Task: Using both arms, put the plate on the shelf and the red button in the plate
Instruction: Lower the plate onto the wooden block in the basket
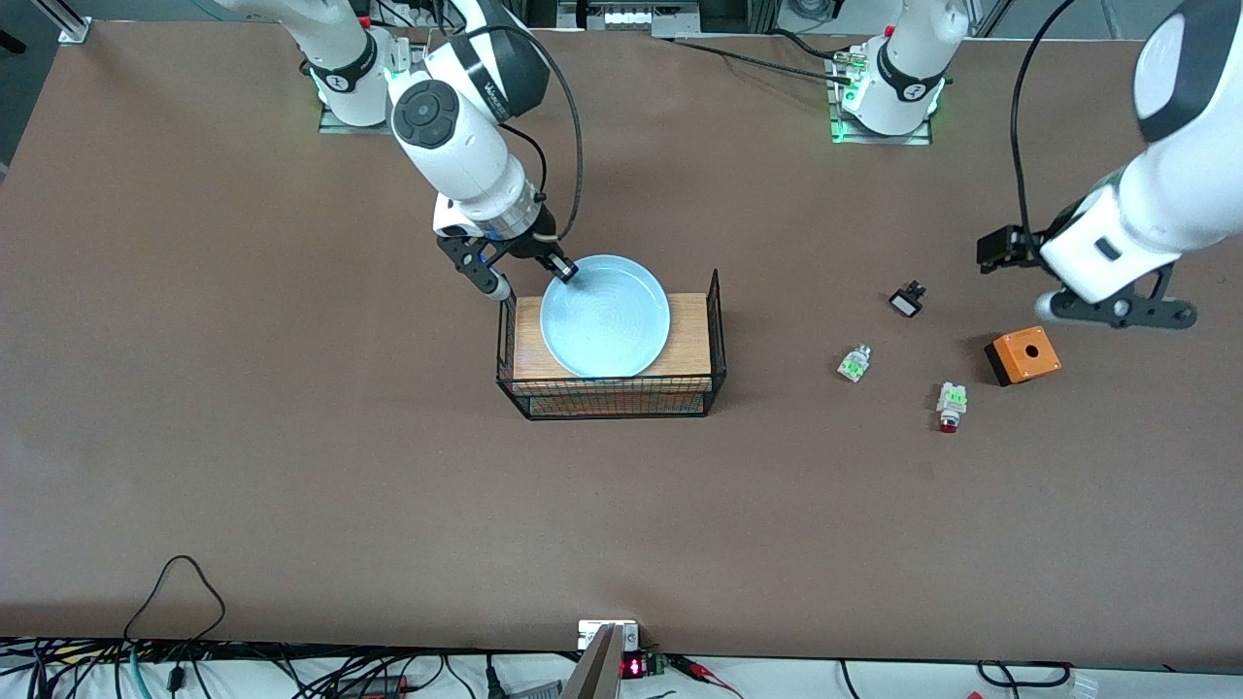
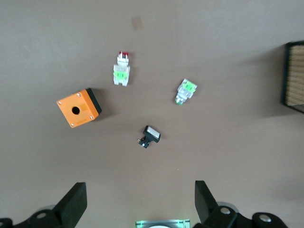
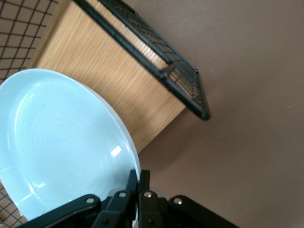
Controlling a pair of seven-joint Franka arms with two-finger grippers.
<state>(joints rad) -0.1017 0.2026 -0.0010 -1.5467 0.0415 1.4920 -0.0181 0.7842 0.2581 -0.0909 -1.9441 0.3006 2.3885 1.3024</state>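
Observation:
The pale blue plate [image 1: 607,316] lies over the wooden board inside a black wire basket [image 1: 717,330]. My right gripper [image 1: 563,270] is shut on the plate's rim at the edge nearest the robots' bases. The right wrist view shows the fingers [image 3: 138,178] pinching the plate [image 3: 61,142]. The red button [image 1: 950,408] lies on the table toward the left arm's end, and it shows in the left wrist view [image 2: 122,66]. My left gripper [image 1: 1117,311] is open and empty, up above the table near an orange box, with its jaws spread wide [image 2: 138,199].
An orange box [image 1: 1022,355] with a round hole sits beside the red button. A white-green part with no red cap [image 1: 854,363] and a black-and-white part [image 1: 907,299] lie between the basket and the box. Cables run along the table's front edge.

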